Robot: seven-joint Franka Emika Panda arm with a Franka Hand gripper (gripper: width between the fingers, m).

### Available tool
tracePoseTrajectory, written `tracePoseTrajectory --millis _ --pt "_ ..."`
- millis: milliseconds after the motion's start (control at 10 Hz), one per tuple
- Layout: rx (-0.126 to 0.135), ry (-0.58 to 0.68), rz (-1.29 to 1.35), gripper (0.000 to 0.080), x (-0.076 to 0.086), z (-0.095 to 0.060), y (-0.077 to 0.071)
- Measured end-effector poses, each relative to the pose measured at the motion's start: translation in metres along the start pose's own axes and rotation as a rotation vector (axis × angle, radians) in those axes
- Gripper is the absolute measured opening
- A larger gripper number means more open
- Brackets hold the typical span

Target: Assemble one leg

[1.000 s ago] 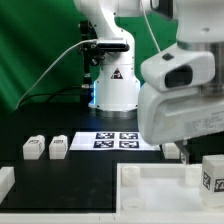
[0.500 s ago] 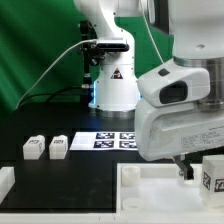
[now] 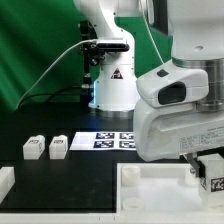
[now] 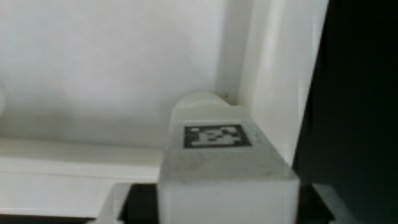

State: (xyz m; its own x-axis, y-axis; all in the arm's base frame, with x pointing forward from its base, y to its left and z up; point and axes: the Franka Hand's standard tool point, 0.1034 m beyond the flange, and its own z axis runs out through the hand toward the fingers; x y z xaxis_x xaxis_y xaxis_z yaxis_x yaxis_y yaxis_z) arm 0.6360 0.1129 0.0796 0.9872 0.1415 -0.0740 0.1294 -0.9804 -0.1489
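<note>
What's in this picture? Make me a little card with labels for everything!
gripper: low at the leg; open or shut, cannot tell
leg: upright against the base, tag showing, at the exterior view's right
spare legs: two, side by side on the table, at the exterior view's left
marker board: flat beside them
base: white, raised rims
table: black

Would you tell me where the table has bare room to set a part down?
Bare table lies between the two loose legs and the moulded base, and behind those legs beside the arm's pedestal. Crowded on the exterior view's right, around the gripper.
</note>
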Motion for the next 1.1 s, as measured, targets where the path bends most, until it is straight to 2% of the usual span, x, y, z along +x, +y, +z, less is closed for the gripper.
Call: tracePoseTrajectory --millis 200,300,600,700,800,1100 --pt "0.000 0.000 0.021 0.0294 0.0000 0.0000 0.0002" --pt "0.001 0.019 0.119 0.0294 0.0014 0.0000 -0.0001" --pt "-0.012 0.066 0.666 0.0294 -0.0016 0.0022 -0.0031" --pt "-0.002 0.075 0.818 0.0294 -0.0010 0.0025 -0.0026" --pt "0.039 0.085 1.056 0.0294 -0.0022 0.0025 -0.0006" --pt "0.054 0.079 1.294 0.0294 -0.0030 0.0029 -0.0024"
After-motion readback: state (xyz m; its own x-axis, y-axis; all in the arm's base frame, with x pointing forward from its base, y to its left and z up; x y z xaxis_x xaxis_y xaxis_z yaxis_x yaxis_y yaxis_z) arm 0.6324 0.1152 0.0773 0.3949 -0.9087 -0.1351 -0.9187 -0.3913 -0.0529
